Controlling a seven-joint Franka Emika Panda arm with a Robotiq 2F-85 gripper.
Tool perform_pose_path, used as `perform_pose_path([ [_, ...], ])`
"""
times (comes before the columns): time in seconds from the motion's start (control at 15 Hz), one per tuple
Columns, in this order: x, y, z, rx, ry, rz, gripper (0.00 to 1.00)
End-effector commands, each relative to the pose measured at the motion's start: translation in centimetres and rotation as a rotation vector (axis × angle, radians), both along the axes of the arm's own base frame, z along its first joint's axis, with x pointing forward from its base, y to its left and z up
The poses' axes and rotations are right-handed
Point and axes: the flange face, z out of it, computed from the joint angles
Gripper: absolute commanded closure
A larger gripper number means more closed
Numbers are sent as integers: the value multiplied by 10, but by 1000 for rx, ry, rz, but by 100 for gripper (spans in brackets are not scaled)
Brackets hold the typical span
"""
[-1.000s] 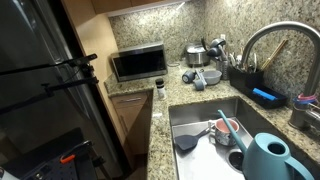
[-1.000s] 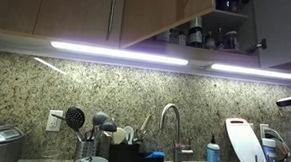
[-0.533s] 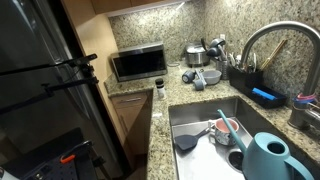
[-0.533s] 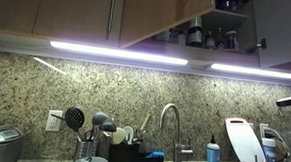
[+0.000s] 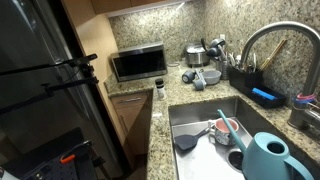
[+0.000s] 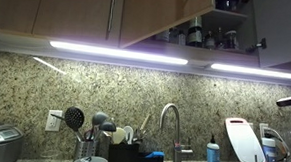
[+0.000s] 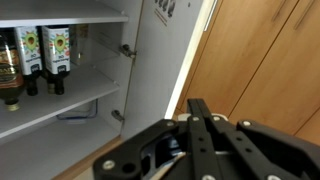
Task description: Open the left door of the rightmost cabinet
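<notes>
1. Change: none visible. Both exterior views match those of a second ago, and nothing in the scene has moved.
2. Door (image 7: 160, 50): stands swung open, edge-on toward the wrist camera, with the shelves exposed. In an exterior view the cabinet (image 6: 244, 21) gapes at upper right. The task looks done or nearly so.
3. Gripper (image 7: 200, 110): jaws pressed together and empty, near the door but not touching it.
4. Door inner face: flat, smooth, white. Neighbouring fronts (image 7: 265, 60): warm wood grain.
5. Hinges (image 7: 127, 50): small, metal.
6. Bottles (image 7: 45, 50): dark, mostly white-labelled, dark-capped.
7. Backsplash (image 6: 135, 90): speckled granite.
</notes>
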Motion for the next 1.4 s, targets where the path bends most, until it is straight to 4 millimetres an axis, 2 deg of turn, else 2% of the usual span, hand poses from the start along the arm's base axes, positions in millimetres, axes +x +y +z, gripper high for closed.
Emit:
perform_pose_path([
  [0.0,28,-10,0,75,-2,-79,100],
  [0.4,83,-24,6,155,64,-177,100],
  [1.0,150,-7,41,180,200,-207,100],
  [1.13,161,-5,47,197,235,-210,100],
  [1.2,146,-5,34,169,211,-195,99],
  [1.33,155,-5,39,179,223,-201,99],
])
